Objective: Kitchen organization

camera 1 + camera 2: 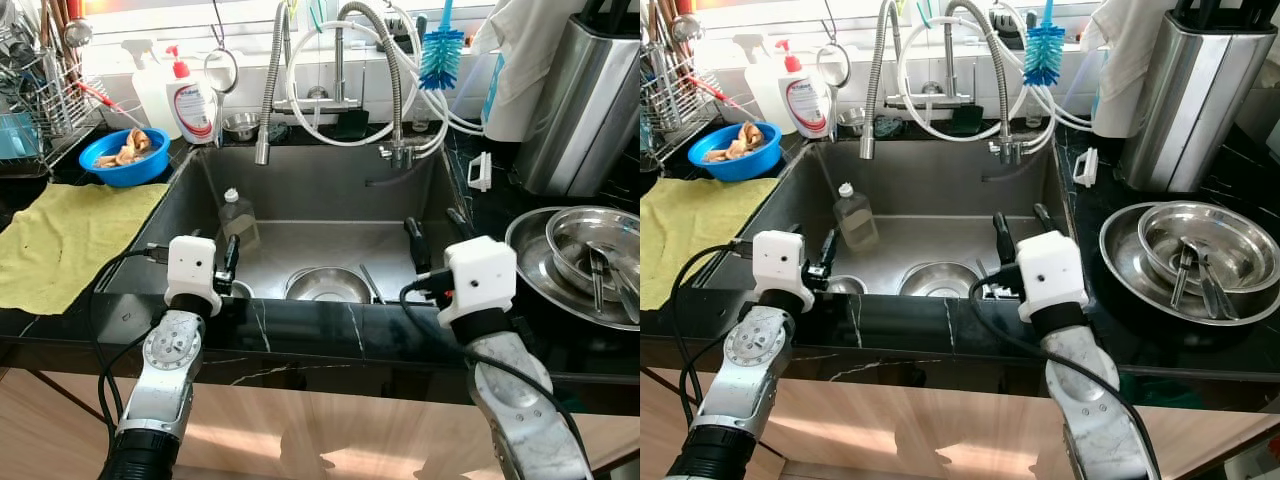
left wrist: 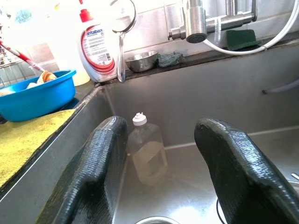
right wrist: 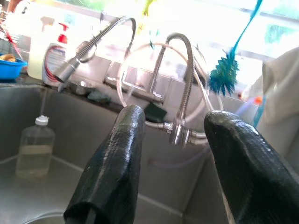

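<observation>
A steel sink (image 1: 330,185) lies in front of me in the black counter. A clear plastic bottle (image 1: 238,216) with a white cap stands at its left wall, and a steel bowl (image 1: 328,285) rests on the sink floor near the front. My left gripper (image 1: 230,262) hangs open over the sink's front left corner; in its wrist view the bottle (image 2: 147,156) stands between and beyond the fingers (image 2: 98,172). My right gripper (image 1: 437,235) is open over the sink's front right, pointing towards the taps (image 3: 180,126), with nothing held.
On the left counter are a yellow cloth (image 1: 70,235), a blue bowl (image 1: 125,155) with scraps and a dish rack (image 1: 35,90). A red-capped soap bottle (image 1: 195,100) stands behind the sink. At the right sit stacked steel plates (image 1: 540,265) with cutlery and a tall steel container (image 1: 585,100).
</observation>
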